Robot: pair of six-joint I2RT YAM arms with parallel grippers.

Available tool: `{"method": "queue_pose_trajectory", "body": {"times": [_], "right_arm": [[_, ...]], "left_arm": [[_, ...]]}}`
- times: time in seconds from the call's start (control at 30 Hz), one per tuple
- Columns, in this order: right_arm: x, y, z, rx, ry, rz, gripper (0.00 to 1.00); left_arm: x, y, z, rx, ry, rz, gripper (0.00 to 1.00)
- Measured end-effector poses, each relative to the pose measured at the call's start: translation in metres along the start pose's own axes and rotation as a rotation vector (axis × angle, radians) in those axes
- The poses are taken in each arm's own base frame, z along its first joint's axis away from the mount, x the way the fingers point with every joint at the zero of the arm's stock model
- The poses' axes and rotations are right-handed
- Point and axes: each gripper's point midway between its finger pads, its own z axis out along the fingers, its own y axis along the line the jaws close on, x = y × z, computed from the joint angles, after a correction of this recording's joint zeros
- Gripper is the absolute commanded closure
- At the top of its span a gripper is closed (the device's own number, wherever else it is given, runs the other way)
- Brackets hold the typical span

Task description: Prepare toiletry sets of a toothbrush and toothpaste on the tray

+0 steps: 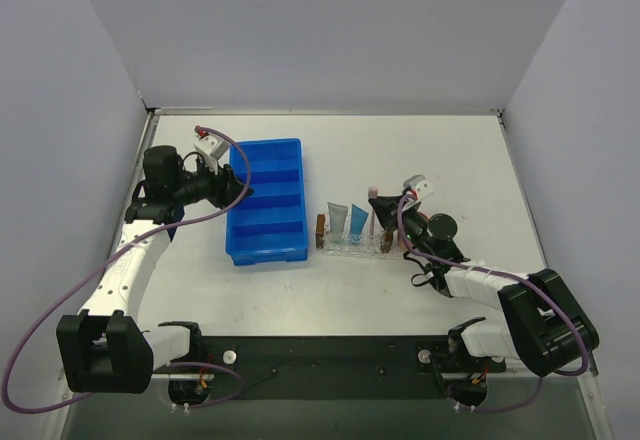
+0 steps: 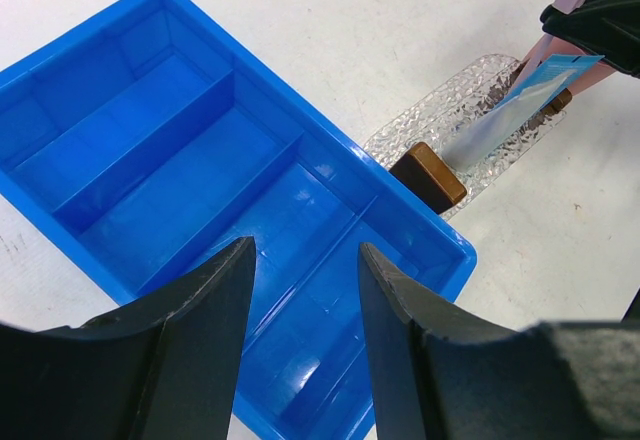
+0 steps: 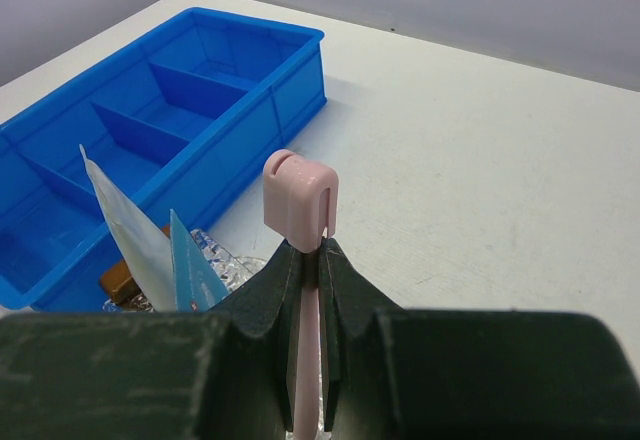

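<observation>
Pinched tight in the right gripper (image 3: 312, 260) stands the toothbrush (image 3: 300, 192), upright, its pink capped end poking above the fingertips. It is over the right end of the tray (image 1: 345, 249), which sits on the bench (image 1: 450, 150) just right of the blue bin (image 1: 266, 200). A pale toothpaste tube (image 1: 337, 220) and a brighter blue toothpaste tube (image 1: 358, 222) lean in the tray, just left of the toothbrush. Whether the toothbrush's lower end touches the tray is hidden. The left gripper (image 2: 305, 255) hovers over the bin, jaws apart, holding nothing.
</observation>
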Motion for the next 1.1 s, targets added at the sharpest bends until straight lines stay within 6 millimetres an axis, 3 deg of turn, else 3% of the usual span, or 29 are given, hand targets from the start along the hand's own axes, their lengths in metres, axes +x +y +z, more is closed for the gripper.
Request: {"method": "queue_pose_trajectory", "body": {"times": [1.1], "right_arm": [[-0.0038,0.0034,0.001,-0.011,-0.005,-0.02,1.0]], "left_arm": [[0.0033,-0.0001,0.0004,0.001,0.005,-0.005,0.45]]}}
